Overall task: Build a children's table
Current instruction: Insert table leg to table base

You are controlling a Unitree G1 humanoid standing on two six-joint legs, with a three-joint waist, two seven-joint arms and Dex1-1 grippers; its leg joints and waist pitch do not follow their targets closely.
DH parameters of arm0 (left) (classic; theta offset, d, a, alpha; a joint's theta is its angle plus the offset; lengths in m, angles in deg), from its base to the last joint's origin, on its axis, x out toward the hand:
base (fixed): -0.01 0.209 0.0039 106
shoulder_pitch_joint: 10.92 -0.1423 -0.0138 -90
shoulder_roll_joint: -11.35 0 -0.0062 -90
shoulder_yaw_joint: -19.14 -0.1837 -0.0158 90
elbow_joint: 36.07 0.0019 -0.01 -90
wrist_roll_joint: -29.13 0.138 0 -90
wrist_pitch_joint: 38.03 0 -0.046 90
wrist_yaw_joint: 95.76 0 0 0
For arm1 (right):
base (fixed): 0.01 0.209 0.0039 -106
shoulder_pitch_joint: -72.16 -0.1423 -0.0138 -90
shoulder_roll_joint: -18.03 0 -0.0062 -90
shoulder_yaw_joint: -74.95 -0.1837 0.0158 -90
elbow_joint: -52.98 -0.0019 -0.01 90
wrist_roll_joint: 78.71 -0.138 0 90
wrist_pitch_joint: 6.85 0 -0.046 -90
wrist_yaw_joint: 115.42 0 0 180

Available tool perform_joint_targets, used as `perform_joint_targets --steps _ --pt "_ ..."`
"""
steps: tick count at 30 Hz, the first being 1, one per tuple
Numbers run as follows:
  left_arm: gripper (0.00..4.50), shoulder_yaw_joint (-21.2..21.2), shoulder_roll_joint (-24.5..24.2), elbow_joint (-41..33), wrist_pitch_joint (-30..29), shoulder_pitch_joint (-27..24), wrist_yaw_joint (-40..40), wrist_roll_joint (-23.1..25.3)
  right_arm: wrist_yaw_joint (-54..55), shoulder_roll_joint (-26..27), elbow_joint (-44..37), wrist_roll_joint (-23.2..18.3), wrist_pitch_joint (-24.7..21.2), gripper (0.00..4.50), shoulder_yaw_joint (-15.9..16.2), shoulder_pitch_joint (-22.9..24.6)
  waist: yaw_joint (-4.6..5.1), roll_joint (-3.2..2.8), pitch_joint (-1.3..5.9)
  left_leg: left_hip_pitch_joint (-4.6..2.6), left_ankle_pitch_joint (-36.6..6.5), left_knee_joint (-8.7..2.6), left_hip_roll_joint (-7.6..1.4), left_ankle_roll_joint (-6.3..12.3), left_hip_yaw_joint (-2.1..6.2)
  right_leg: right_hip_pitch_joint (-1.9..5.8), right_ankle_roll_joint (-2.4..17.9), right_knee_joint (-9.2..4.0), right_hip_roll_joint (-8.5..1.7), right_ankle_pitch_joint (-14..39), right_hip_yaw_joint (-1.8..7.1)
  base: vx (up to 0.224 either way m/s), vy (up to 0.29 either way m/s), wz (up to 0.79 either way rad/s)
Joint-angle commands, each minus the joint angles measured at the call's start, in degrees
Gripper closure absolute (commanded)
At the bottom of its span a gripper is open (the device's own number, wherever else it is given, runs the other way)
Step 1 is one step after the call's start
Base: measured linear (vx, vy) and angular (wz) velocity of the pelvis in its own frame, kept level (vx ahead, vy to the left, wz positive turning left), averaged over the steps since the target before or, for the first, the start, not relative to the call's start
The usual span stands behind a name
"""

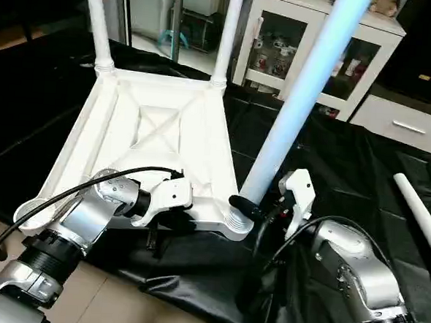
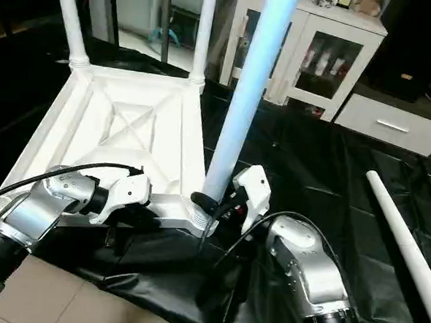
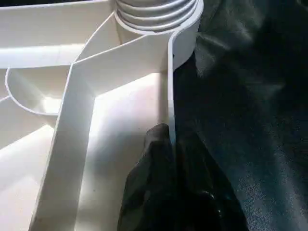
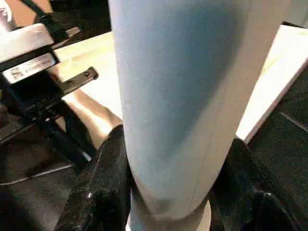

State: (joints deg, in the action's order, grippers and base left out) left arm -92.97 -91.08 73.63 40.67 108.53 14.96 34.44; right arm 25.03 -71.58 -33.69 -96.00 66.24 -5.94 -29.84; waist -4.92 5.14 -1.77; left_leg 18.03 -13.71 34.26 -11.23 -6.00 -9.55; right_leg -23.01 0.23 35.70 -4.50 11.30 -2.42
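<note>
White plastic tube leg (image 1: pixel 300 101) pinched by right gripper (image 1: pixel 260 208): keep plumb over threaded corner socket (image 1: pixel 235 223) while twisting; left gripper (image 3: pixel 166 159) clamped on ribbed white tabletop (image 1: pixel 158 136) rim.

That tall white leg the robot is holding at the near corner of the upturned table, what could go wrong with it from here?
1. The leg stands about upright over the corner socket, but if it tilts, its thread could perhaps catch crooked and jam.
2. The left tool pinches only the thin rim of the tabletop; if that slips, the top may turn along with the leg.
3. The right tool grips the leg near its foot, so the long upper part could sway.
</note>
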Motion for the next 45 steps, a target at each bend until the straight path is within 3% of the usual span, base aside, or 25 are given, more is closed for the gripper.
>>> perform_joint_targets --steps 1,2,9,14,15,16,17,19,20,22,24,26,28,31,36,38,40,41,45 --pt "4.5 0.7 2.1 -1.7 -0.6 0.2 0.1 -2.5 6.9 0.1 9.3 5.4 -3.2 2.66 -0.2 1.0 -0.13 -1.38 1.37 0.9 -18.1 -6.12 -1.89 -1.64 0.9 1.62 7.0 -5.42 -3.59 21.4 2.47 0.0 0.0 0.0" --pt "4.5 1.2 3.1 -1.8 -1.7 0.3 1.2 -3.0 9.0 0.7 10.3 6.1 -3.2 2.66 -0.7 0.4 0.21 -1.05 1.38 1.12 -17.8 -6.14 -1.84 -1.9 0.98 1.67 6.8 -5.42 -3.65 22.3 2.46 0.0 0.0 0.0" --pt "4.5 2.1 8.2 0.2 -6.7 2.0 9.3 -1.3 21.2 4.9 17.0 9.9 -1.9 2.66 -2.8 -3.3 0.98 -0.9 1.43 1.11 -16.4 -6.03 -1.62 -2.13 0.88 1.32 6.3 -5.64 -3.49 22.7 2.5 0.0 0.0 0.0" --pt "4.5 3.2 14.9 3.8 -11.7 5.8 18.9 0.7 33.6 8.8 25.5 11.9 -1.5 2.66 -4.9 -8.8 1.35 -0.69 1.48 1.13 -16.1 -5.93 -1.46 -2.35 0.83 1.29 5.8 -5.7 -3.37 22.0 2.43 0.0 0.0 0.0" --pt "4.5 4.7 20.3 8.0 -14.0 9.1 26.6 1.6 40.3 12.6 31.7 10.0 -0.7 2.66 -8.1 -12.5 1.62 -0.37 1.79 1.05 -15.6 -5.81 -1.36 -2.71 0.75 1.35 5.9 -5.44 -3.26 20.6 2.36 0.0 0.0 0.0" --pt "4.5 4.8 20.5 8.1 -14.1 9.2 26.8 1.6 40.5 12.7 31.9 9.9 -0.6 2.66 -8.2 -12.6 1.74 -0.44 1.69 1.02 -15.5 -5.79 -1.28 -2.82 0.66 1.03 6.1 -5.48 -3.25 20.5 2.47 0.0 0.0 0.0" --pt "4.5 5.0 22.0 9.7 -14.1 10.3 29.1 1.8 42.8 13.8 34.3 9.6 0.3 2.66 -9.1 -14.0 1.44 -0.32 1.96 0.95 -14.5 -5.67 -1.18 -2.68 0.73 1.39 6.0 -5.42 -3.2 19.1 2.34 0.0 0.0 0.0" --pt "4.5 5.2 25.9 13.2 -13.8 13.5 34.5 2.7 49.2 16.6 40.7 8.6 2.7 2.66 -11.6 -18.1 1.28 -0.41 2.34 1.22 -9.0 -5.46 -1.08 -2.23 0.52 1.86 7.1 -4.57 -3.05 9.8 2.31 0.0 0.0 0.0" --pt "4.5 5.2 26.1 13.4 -13.8 13.8 34.8 2.8 49.7 16.8 41.2 8.6 3.0 2.66 -11.7 -18.4 1.33 -0.33 2.42 1.2 -7.7 -5.33 -0.95 -2.06 0.35 1.82 7.6 -4.39 -3.0 7.4 2.29 0.0 0.0 0.0" --pt "4.5 5.2 27.4 13.4 -13.9 14.6 35.4 2.6 52.1 17.4 43.2 8.8 4.2 2.66 -12.3 -20.0 1.11 -0.22 2.6 1.27 -2.3 -4.96 -0.68 -0.95 0.11 2.5 9.2 -3.6 -2.77 -1.2 2.19 0.0 0.0 0.0" --pt "4.5 5.3 28.8 12.8 -14.5 15.3 36.0 2.4 55.1 17.9 45.2 9.2 6.0 2.66 -12.7 -21.8 1.07 -0.23 2.68 1.31 0.2 -4.83 -0.57 0.17 0.03 2.84 10.0 -3.33 -2.76 -4.9 2.17 0.0 0.0 0.0" --pt "4.5 5.4 29.0 13.1 -14.7 15.5 36.2 2.6 55.4 18.0 46.1 9.9 6.9 2.66 -12.7 -22.4 1.04 -0.17 2.65 1.26 0.1 -4.77 -0.6 0.87 -0.08 2.84 10.3 -3.39 -2.78 -4.8 2.13 0.0 0.0 0.0" --pt "4.5 5.5 29.1 13.5 -14.5 15.5 36.5 2.8 55.7 18.1 46.6 10.4 7.6 2.66 -12.9 -22.7 1.06 -0.21 2.42 1.2 -2.8 -5.0 -0.81 1.19 -0.11 2.71 10.2 -3.79 -2.92 -1.0 2.15 0.0 0.0 0.0" --pt "4.5 5.6 28.6 14.8 -14.0 15.7 37.1 2.9 56.0 18.4 47.8 11.0 8.7 2.66 -13.2 -23.4 1.16 -0.36 2.26 1.08 -5.7 -5.23 -0.97 0.52 -0.06 2.44 9.7 -4.15 -2.94 2.9 2.14 0.0 0.0 0.0" --pt "4.5 5.8 27.9 16.3 -13.4 16.3 37.8 2.6 55.5 18.8 51.0 10.1 12.5 2.66 -13.9 -25.2 1.22 -0.43 2.22 1.16 -7.7 -5.33 -1.02 -0.02 0.0 2.28 9.3 -4.34 -3.05 4.9 2.16 0.0 0.0 0.0" --pt "4.5 5.9 27.7 16.3 -13.6 16.4 37.7 2.7 54.0 19.0 51.2 9.5 14.1 2.66 -14.0 -25.7 1.23 -0.57 2.25 1.21 -7.7 -5.33 -1.04 0.03 0.04 2.3 9.4 -4.26 -3.04 4.5 2.17 0.0 0.0 0.0" --pt "4.5 6.0 27.4 16.3 -13.6 16.4 37.5 2.7 51.7 19.1 50.5 8.7 16.0 2.1 -14.5 -26.1 1.21 -0.46 2.31 1.25 -7.0 -5.26 -1.03 0.57 0.0 2.41 9.7 -4.13 -3.02 3.1 2.17 0.0 0.0 0.0" --pt "4.5 6.0 27.4 16.3 -13.6 16.4 37.5 2.8 51.5 19.0 50.2 8.9 16.3 2.1 -14.4 -26.2 1.2 -0.46 2.33 1.25 -6.6 -5.23 -1.03 0.69 -0.01 2.42 9.8 -4.08 -3.02 2.6 2.18 0.0 0.0 0.0" --pt "4.5 6.0 26.7 16.2 -13.5 16.4 36.9 2.6 48.2 18.5 48.0 8.1 17.0 1.78 -14.8 -26.6 0.87 -0.32 3.06 1.36 0.9 -4.4 -0.8 2.7 -0.14 2.87 12.2 -2.89 -2.91 -7.5 2.19 0.0 0.0 0.0"
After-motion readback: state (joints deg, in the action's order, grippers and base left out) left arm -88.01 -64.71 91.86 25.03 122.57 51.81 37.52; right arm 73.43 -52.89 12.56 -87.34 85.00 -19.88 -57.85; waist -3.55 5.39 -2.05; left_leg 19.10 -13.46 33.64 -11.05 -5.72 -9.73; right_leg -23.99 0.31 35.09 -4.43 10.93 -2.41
